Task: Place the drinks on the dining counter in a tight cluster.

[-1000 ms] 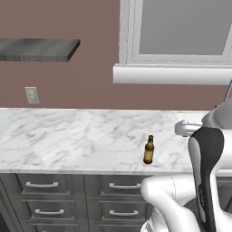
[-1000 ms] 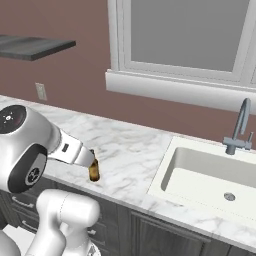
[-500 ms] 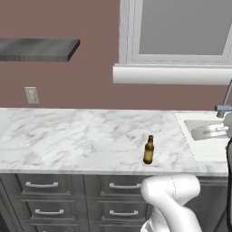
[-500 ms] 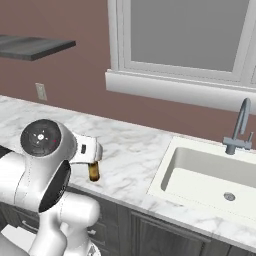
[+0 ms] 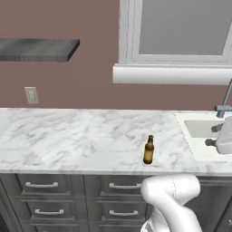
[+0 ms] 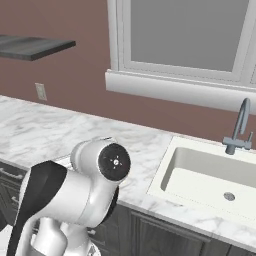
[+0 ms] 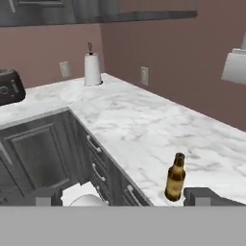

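Observation:
One of the drinks, a slim brown beer bottle [image 5: 148, 150], stands upright near the front edge of the marble wall counter [image 5: 72, 136]. In the hand view the beer bottle [image 7: 175, 178] sits just left of the right fingertip, some way ahead of it. My gripper [image 7: 127, 198] is open, its fingertips [image 7: 205, 195] wide apart with nothing between them. It is level with the counter's front edge and looks along the counter. In the right base view my arm covers the bottle. The dining counter is out of view.
A white sink [image 6: 210, 172] with a grey faucet [image 6: 240, 127] lies at the counter's right end. Dark drawers [image 5: 45, 186] run under the counter. A paper towel roll [image 7: 92, 68] and a dark toaster [image 7: 9, 86] stand far down the counter. A grey shelf [image 5: 38, 49] hangs on the wall.
My arm has swung to the right, and the hand now sits at the right edge of the left base view by the sink. The beer bottle has not moved.

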